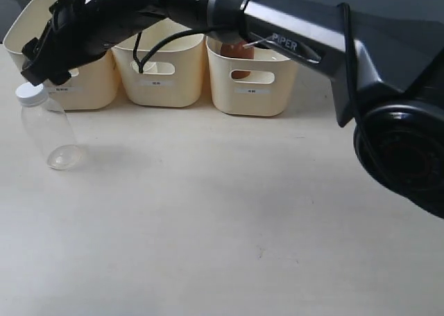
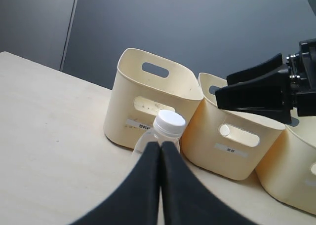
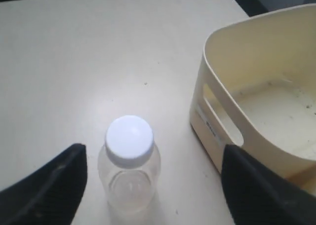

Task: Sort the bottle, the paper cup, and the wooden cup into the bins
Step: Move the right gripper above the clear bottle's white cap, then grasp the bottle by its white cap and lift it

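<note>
Just below the wide-spread right hand [image 3: 150, 185], the upright bottle [image 3: 129, 173], ungrasped, beside the bins [image 3: 256, 101].

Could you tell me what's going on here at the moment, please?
The right arm has reached across to the left end of the bins, and its gripper hovers above the bottle, jaws open on either side of the white cap. The bottle stands upright on the table in front of the leftmost bin, not yet gripped. The wooden cup already sits in the rightmost bin. The left gripper is shut and holds nothing.
</note>
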{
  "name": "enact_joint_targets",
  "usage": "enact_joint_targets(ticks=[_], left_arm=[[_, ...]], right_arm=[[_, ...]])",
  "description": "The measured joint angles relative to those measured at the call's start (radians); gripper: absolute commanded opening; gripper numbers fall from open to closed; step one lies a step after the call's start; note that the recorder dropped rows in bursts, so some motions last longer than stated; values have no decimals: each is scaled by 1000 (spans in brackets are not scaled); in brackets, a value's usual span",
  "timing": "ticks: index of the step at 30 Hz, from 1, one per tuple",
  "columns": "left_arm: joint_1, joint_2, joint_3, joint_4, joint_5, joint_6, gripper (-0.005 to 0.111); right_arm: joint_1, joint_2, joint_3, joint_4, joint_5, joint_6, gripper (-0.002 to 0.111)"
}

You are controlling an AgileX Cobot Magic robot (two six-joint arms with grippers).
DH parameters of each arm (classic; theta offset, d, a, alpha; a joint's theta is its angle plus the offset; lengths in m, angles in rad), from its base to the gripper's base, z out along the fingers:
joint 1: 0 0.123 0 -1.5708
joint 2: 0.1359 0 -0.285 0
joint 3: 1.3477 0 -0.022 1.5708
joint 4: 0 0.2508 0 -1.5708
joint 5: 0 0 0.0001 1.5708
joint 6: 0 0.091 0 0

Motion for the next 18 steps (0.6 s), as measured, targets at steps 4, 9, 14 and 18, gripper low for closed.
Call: enact_joint_targets(ticks=[4,9,14,18], left_arm=[[0,0,0,0,0,0,0],[0,0,0,0,0,0,0],[0,0,0,0,0,0,0],[0,0,0,0,0,0,0]], right_arm=[[17,35,-61,34,-16,-18,72],[25,113,-184,49,-2,-20,72],[25,182,-246,46,13,0,72],[25,205,-249,39,15,6,72]])
